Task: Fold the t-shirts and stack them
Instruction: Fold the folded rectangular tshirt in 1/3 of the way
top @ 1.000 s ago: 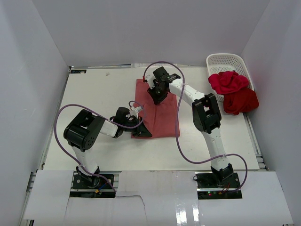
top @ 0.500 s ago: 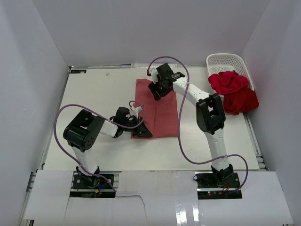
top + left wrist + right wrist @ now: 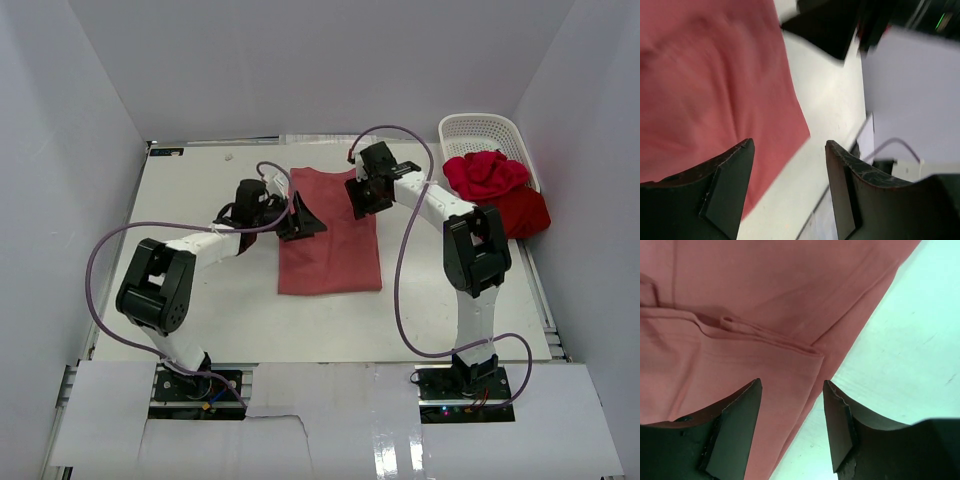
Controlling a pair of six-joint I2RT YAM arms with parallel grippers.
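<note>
The left end effector (image 3: 789,145) and right end effector (image 3: 792,383) are spread wide and empty; the folded shirt (image 3: 330,255) is laid beneath both.

Folded t-shirt (image 3: 329,240) mid-worktop (image 3: 190,190); left end effector (image 3: 304,222) over its left edge, right end effector (image 3: 363,199) over its far right corner. Far right, basket (image 3: 480,127) holding a bunched t-shirt (image 3: 485,175), second t-shirt (image 3: 513,215) just before it.
</note>
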